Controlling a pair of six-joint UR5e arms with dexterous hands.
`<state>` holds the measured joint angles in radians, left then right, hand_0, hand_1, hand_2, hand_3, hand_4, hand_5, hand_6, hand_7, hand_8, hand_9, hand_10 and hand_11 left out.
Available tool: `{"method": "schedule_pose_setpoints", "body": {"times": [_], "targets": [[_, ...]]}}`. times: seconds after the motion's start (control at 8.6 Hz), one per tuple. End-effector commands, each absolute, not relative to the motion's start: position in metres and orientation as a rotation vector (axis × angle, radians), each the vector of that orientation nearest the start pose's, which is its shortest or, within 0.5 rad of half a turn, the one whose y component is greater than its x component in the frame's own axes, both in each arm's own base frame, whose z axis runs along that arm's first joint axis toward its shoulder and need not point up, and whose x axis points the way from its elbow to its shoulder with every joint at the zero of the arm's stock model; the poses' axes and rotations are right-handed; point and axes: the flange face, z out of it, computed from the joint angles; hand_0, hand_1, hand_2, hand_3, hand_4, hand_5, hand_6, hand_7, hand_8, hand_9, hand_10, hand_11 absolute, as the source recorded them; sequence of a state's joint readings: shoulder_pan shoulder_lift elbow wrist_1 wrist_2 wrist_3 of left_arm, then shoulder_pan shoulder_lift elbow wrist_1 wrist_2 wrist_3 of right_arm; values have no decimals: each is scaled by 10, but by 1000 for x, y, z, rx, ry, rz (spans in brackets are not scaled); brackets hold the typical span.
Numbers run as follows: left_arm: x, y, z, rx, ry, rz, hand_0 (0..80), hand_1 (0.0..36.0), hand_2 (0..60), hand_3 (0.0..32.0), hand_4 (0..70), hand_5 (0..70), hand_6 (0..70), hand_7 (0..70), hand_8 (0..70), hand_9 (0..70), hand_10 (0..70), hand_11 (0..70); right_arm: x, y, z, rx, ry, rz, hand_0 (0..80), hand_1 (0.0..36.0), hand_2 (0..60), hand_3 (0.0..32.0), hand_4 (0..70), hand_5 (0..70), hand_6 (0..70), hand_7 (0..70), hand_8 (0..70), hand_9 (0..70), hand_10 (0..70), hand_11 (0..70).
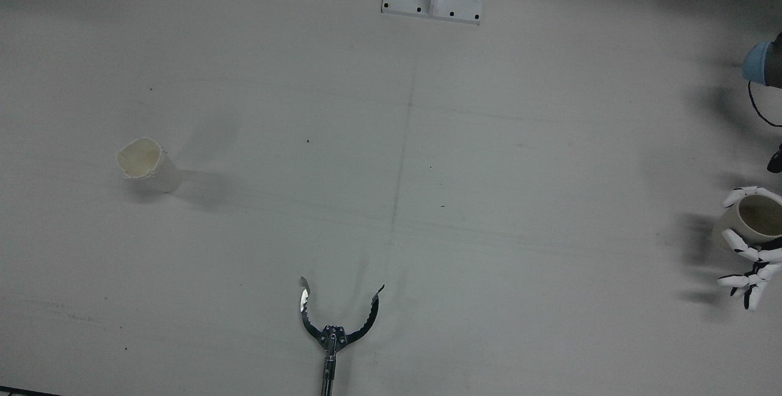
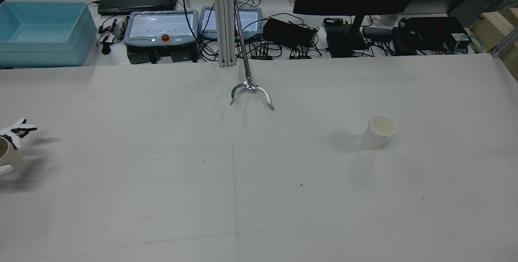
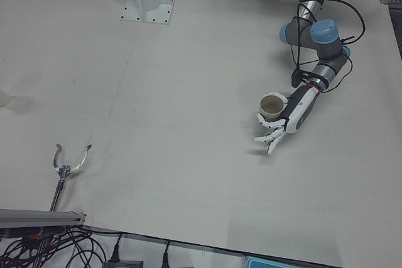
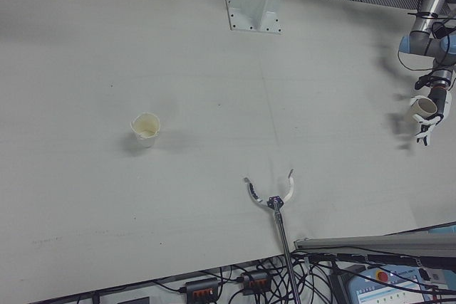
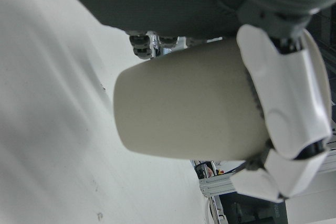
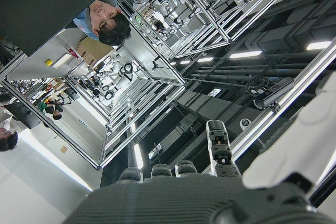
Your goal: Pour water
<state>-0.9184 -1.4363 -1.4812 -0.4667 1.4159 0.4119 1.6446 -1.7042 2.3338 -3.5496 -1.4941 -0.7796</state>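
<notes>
Beige paper cup (image 3: 272, 106), upright and mouth up, at right of centre in the left-front view, at the far right edge in the front view. Held in the left hand (image 3: 281, 125), fingers (image 5: 283, 103) wrapped around the wall near the rim (lower fingers splayed loose below the cup). White paper cup (image 1: 146, 164) with a dented rim, standing alone at centre left of the front view, well apart from the first. Metal reach-grabber claw (image 1: 336, 316) at bottom centre, prongs apart, lying on the white table (image 1: 489, 200). Right hand (image 6: 294, 150) visible only in its own view, pointed at ceiling trusses; fingers mostly open.
</notes>
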Motion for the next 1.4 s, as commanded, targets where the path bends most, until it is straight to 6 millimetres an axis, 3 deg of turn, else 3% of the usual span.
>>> {"method": "schedule_pose_setpoints", "body": {"times": [0.0, 0.35, 0.47, 0.7, 0.81, 1.05, 1.16, 1.28], "targets": [[149, -444, 742, -120, 2123, -1527, 398, 102, 455, 0, 700, 161, 144, 214, 18, 28, 50, 68, 168, -368, 429, -1234, 2509, -2136, 334, 43, 73, 36, 71, 128, 14, 43, 6, 11, 0, 0], [147, -444, 726, -118, 2131, -1525, 409, 125, 514, 0, 700, 194, 145, 218, 20, 31, 55, 76, 166, -371, 433, -1216, 2513, -2148, 334, 43, 73, 36, 70, 129, 14, 41, 6, 11, 0, 0], [148, -445, 714, -121, 2137, -1525, 409, 131, 532, 0, 700, 196, 143, 216, 20, 31, 55, 77, 161, -384, 463, -1145, 2480, -2236, 347, 46, 74, 32, 70, 129, 13, 43, 5, 8, 0, 0], [151, -449, 685, -123, 2150, -1519, 408, 150, 600, 0, 700, 208, 144, 216, 22, 35, 56, 79, 143, -423, 558, -974, 2448, -2362, 372, 56, 84, 16, 52, 118, 6, 25, 9, 11, 0, 0], [152, -449, 676, -126, 2152, -1516, 411, 152, 600, 0, 700, 212, 145, 219, 23, 34, 55, 78, 123, -441, 602, -859, 2473, -2381, 372, 57, 78, 12, 29, 105, 0, 2, 18, 24, 7, 17], [150, -450, 666, -124, 2161, -1515, 410, 153, 600, 0, 700, 217, 146, 220, 23, 36, 56, 80, 77, -458, 689, -576, 2451, -2417, 381, 60, 79, 6, 49, 119, 8, 22, 23, 31, 18, 32], [149, -450, 666, -119, 2160, -1520, 411, 155, 600, 0, 700, 219, 146, 220, 24, 37, 56, 79, 42, -464, 711, -416, 2463, -2385, 385, 59, 74, 0, 57, 121, 14, 29, 28, 38, 22, 38], [148, -449, 667, -118, 2156, -1522, 411, 154, 600, 0, 700, 220, 145, 219, 23, 36, 56, 79, 29, -465, 712, -360, 2466, -2376, 387, 62, 76, 0, 52, 121, 15, 27, 27, 38, 28, 47]]}}
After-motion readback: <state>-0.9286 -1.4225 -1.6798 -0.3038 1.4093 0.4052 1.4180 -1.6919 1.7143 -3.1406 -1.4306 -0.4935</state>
